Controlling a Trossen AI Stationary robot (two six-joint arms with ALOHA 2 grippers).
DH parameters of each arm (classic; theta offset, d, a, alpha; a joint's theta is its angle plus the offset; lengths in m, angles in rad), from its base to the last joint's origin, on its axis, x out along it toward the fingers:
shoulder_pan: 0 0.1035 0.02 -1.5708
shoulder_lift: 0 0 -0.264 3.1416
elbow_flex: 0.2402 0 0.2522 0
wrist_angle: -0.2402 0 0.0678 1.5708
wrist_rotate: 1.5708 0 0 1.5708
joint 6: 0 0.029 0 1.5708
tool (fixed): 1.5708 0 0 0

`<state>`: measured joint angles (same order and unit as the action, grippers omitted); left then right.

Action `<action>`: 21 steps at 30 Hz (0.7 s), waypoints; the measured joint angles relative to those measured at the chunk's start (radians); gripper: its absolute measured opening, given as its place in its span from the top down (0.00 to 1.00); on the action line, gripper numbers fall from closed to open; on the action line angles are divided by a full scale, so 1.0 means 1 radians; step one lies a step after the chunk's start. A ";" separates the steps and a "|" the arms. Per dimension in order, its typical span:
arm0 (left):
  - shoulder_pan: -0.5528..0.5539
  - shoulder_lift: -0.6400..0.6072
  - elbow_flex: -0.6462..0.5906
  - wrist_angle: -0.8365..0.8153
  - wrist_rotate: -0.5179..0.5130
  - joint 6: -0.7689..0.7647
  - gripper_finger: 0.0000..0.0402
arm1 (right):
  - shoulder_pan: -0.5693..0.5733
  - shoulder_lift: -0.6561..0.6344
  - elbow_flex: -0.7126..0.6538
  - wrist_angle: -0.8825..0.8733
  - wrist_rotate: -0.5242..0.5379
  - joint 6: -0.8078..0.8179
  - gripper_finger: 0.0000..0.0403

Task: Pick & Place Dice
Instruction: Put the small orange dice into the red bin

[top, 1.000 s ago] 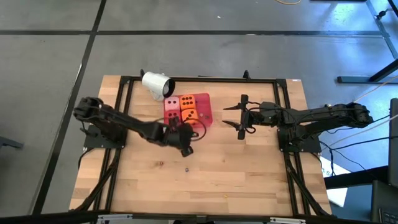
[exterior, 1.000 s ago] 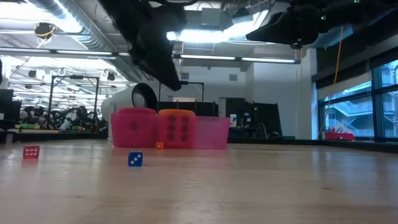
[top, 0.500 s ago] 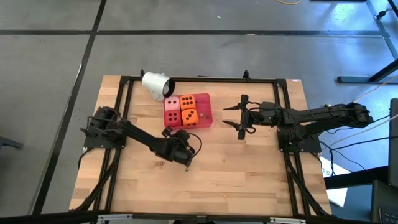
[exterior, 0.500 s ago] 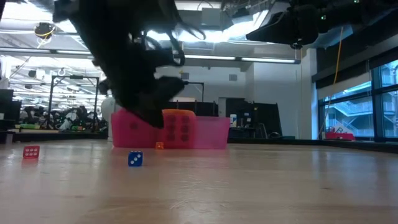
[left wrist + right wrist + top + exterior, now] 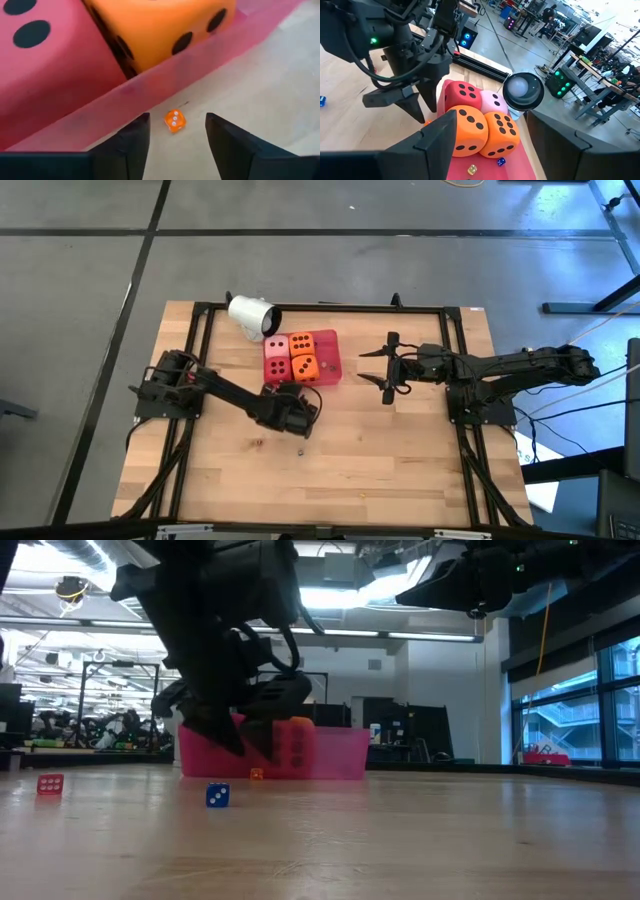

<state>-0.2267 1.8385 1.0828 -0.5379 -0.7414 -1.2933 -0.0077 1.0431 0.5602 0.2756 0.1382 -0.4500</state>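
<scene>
Four large soft dice sit on their undersides in the flat red tray (image 5: 328, 368): pale pink (image 5: 277, 345), red (image 5: 277, 367) and two orange (image 5: 300, 343) (image 5: 305, 366). My left gripper (image 5: 297, 398) is open, low over the table at the tray's near wall. Its fingers (image 5: 131, 145) stand on either side of a tiny orange die (image 5: 174, 121) on the wood, without touching it. My right gripper (image 5: 388, 375) is open and empty in the air, right of the tray. The white cup (image 5: 250, 315) lies on its side at the far left of the tray.
A tiny blue die (image 5: 217, 796) and a tiny red die (image 5: 50, 783) lie on the wood nearer the table's front. Two more tiny dice, yellow (image 5: 471, 170) and blue (image 5: 499, 161), lie in the tray. A black frame (image 5: 320, 307) rims the table.
My left gripper has come down from well above the table to just over the wood at the tray's near wall, ending with its open fingers on either side of the tiny orange die. The dice and tray have not moved.
</scene>
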 joint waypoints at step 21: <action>0.032 0.082 0.000 0.066 0.008 -0.106 0.54 | 0.000 0.000 0.000 -0.002 0.000 0.001 0.40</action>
<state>-0.1946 1.9205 1.0827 -0.4723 -0.7339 -1.3994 -0.0075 1.0431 0.5600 0.2741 0.1379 -0.4488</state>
